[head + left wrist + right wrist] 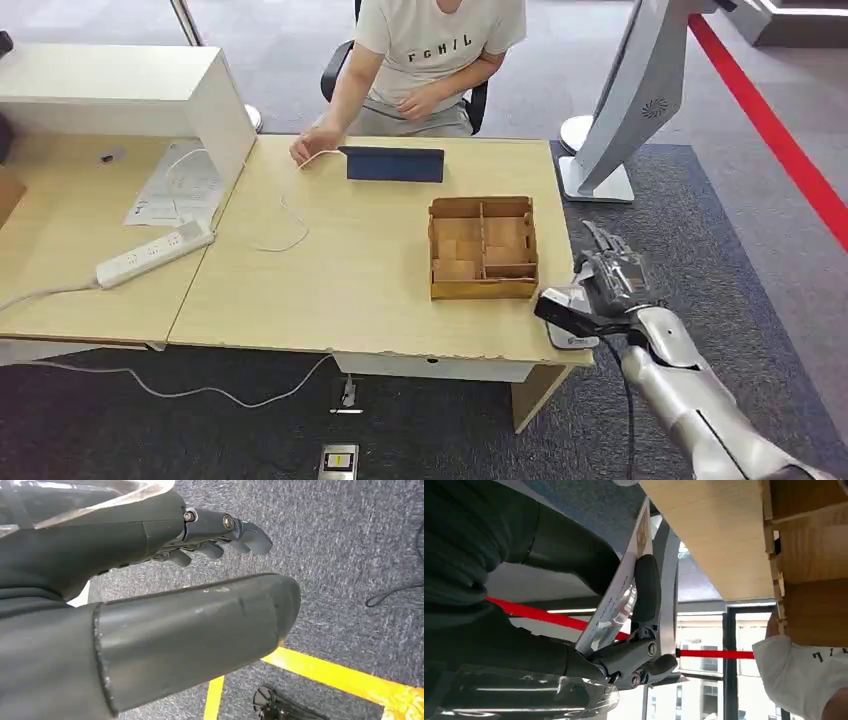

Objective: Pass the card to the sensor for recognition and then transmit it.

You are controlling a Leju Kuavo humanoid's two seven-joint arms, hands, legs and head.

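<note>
My right hand (612, 282) hangs at the table's front right corner, just off the edge. In the right wrist view it pinches a white printed card (618, 597) between the thumb and the dark fingers (646, 587), with the card standing edge-on. This small white flat piece (574, 341), perhaps the sensor, is held just above the corner of the table (330, 270) by the hand and is partly hidden by it. My left hand (165, 595) hangs over grey carpet with thumb and fingers apart and nothing in it.
A compartmented wooden box (483, 248) stands just left of my right hand. A dark blue tablet (395, 164) lies at the far edge, where a seated person (430, 60) rests a hand. A power strip (155, 253), cables and a white cabinet (120, 90) lie left; a white stand (625, 110) rises on the right.
</note>
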